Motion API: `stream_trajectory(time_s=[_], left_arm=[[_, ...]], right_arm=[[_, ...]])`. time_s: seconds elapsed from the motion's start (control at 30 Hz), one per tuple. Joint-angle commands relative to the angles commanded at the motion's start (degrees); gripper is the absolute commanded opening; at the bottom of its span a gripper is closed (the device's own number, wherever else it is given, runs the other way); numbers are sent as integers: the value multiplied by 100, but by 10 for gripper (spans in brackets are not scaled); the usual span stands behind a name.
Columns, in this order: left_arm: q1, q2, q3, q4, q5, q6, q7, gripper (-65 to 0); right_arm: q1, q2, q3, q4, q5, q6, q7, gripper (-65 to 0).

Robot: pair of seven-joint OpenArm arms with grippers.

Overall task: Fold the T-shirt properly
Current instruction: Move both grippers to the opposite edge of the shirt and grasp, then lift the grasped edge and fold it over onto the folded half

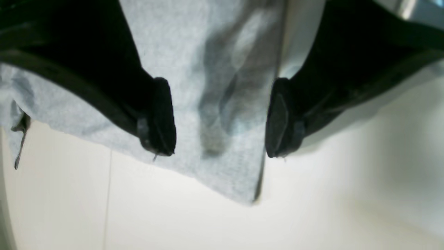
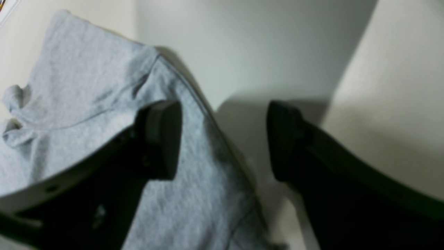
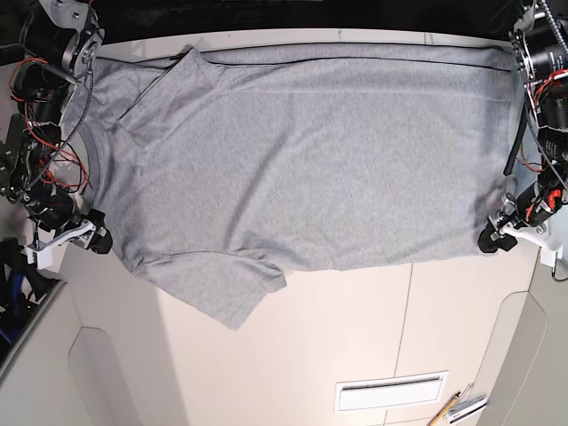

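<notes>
A pale table fills the base view, and the T-shirt — grey, blank side up — lies spread flat across its far half, neck toward 9 o'clock, hem toward 3 o'clock, 1 sleeve jutting toward 6 o'clock.

The right gripper sits at the shoulder edge near 8 o'clock. Its jaws are spread, 1 pad over cloth, the other over bare table, pinching nothing.

The left gripper sits at the hem corner near 4 o'clock, jaws likewise spread wide, straddling the hem edge with cloth between them but not gripped.

Risks, as I judge them: either gripper may close on only the top layer, or slide off the thin edge — then 1 side lifts alone and the fold skews. The loose sleeve could bunch underneath. Small items lie at the near edge, well apart.
</notes>
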Motion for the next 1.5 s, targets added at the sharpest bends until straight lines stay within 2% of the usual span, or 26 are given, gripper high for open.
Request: stream_trajectory(time_s=[0.17,0.23,0.43,0.57,0.63,0.7,0.77,0.83,0.87,0.9,1.03,1.2,1.33,1.5], left_arm=[[0,66,0,0,-2,0,-61,-203],[0,66,0,0,-9,0,-63,-203],[0,96,2,0,-33,0,-37,-204],[0,94,0,2,-184,0,50,-206],[-2,90,0,2,-201,0,72,-268],[-11,90,0,2,-201,0,72,-385],[-17,87,0,4,-199,0,70,-471],[-17,87,-2,7,-199,0,70,-564],[-17,87,-2,7,-199,0,70,-611],[-17,87,-2,7,-199,0,68,-648],[-31,24,-2,116,-275,0,188,-650],[7,-278,-2,850,-1147,0,1226,-650],[245,-531,-4,1561,-1617,0,1812,-650],[800,-750,-7,2070,-1707,0,1871,-650]], right_arm=[[-37,-57,-52,-168,42,20,-24,-264],[-63,-109,-197,-168,210,105,-28,-264],[-57,-144,-1121,-168,251,125,-24,-265],[-59,-142,-1438,-168,352,127,-26,-267],[-59,-138,-1440,-166,350,127,-26,-277],[-59,-138,-1440,-164,350,127,-26,-377],[-59,-136,-1440,-164,345,127,-26,-516],[-44,-138,-1440,-162,348,127,-24,-620],[-44,-138,-1440,-157,350,127,-24,-650],[-42,-138,-1440,-131,350,129,-24,-650],[-46,-122,-1440,142,350,131,-59,-650],[-120,-85,-1436,844,378,136,-634,-650],[-560,20,-1432,1681,575,131,-702,-650],[-1196,208,-1412,2321,608,133,-708,-650]])
